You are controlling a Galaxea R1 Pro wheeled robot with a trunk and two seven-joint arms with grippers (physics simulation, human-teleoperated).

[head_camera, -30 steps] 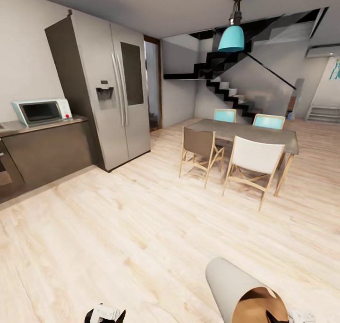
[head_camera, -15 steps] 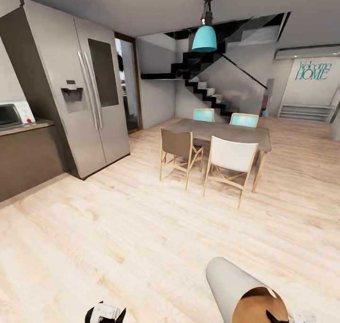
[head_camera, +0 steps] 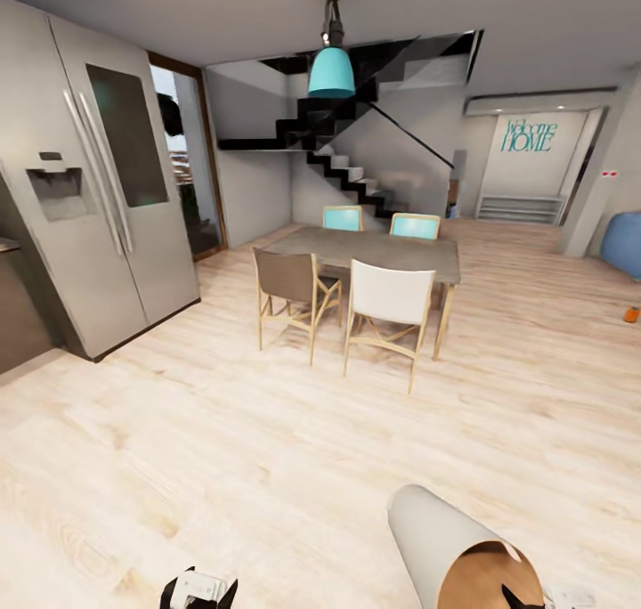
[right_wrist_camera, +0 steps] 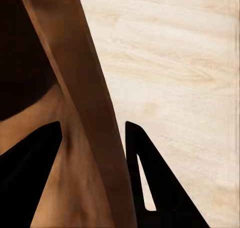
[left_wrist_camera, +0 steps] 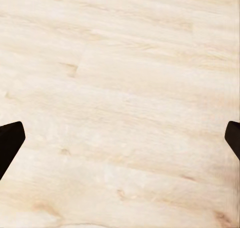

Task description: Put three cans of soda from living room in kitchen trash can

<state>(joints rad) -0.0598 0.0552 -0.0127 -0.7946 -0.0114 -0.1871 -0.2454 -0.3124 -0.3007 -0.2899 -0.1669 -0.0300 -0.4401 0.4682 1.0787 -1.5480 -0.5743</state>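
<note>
Open-plan room, pale wood plank floor (head_camera: 267,466): smooth light-grey tapered bin with orange-brown inner wall (head_camera: 436,538), likely light, rigid, slippery-sided, carried tilted, rim clenched between right pincer (right_wrist_camera: 92,130) fingers; left pincer (left_wrist_camera: 120,138) released, empty.

Pale wood and turquoise accents

Light-grey tash can (head_camera: 425,529) with orange-brown inner wall; pale wood-grain floor (head_camera: 267,449); turquoise lamp (head_camera: 331,72); silver fridge (head_camera: 89,173); grey tabletop (head_camera: 369,251); black stairs (head_camera: 343,159).
</note>
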